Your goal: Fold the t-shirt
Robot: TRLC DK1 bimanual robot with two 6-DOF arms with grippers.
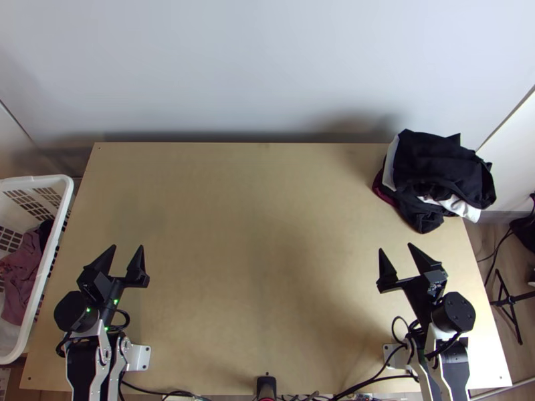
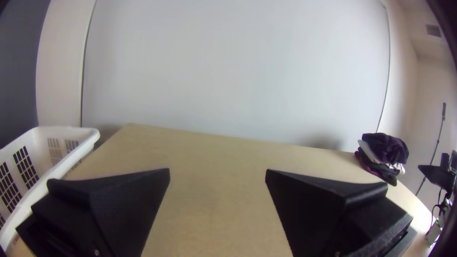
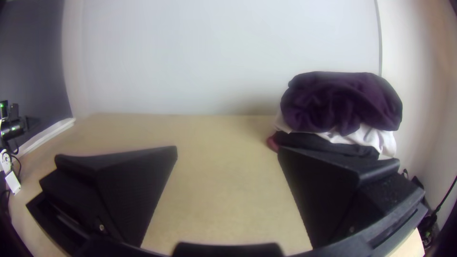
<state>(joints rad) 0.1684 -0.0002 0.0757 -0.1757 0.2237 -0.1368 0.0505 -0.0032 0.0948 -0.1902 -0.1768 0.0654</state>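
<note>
Wall: a pale, plain wall (image 1: 267, 67) stands behind the far edge of the table.
Table: light wood (image 1: 267, 234), its middle bare; a small black device (image 1: 266, 386) sits at the middle of its near edge, with black cables running along that edge.
Garment pile: stacked and bunched at the table's far right corner, its outer side reaching across the right edge in the top view. A very dark purple garment (image 3: 340, 102) lies on top, white cloth (image 1: 461, 207) and black cloth (image 1: 421, 217) beneath, and a bit of maroon cloth (image 1: 383, 192) peeks out low on the side toward the table's middle. Which piece is the t-shirt cannot be told.
Laundry basket: white plastic (image 1: 47, 267), beside the table's left edge, holding a crumpled mauve garment (image 1: 21, 274) and a darker piece (image 1: 45, 230).
Left gripper: (image 1: 127, 246) over the table's near left part, fingers spread wide, nothing between them.
Right gripper: (image 1: 396, 247) over the table's near right part, on the near side of the pile and apart from it, fingers also wide apart and holding nothing.
Tripod: black legs (image 1: 511, 311) on the floor beyond the table's right edge.
</note>
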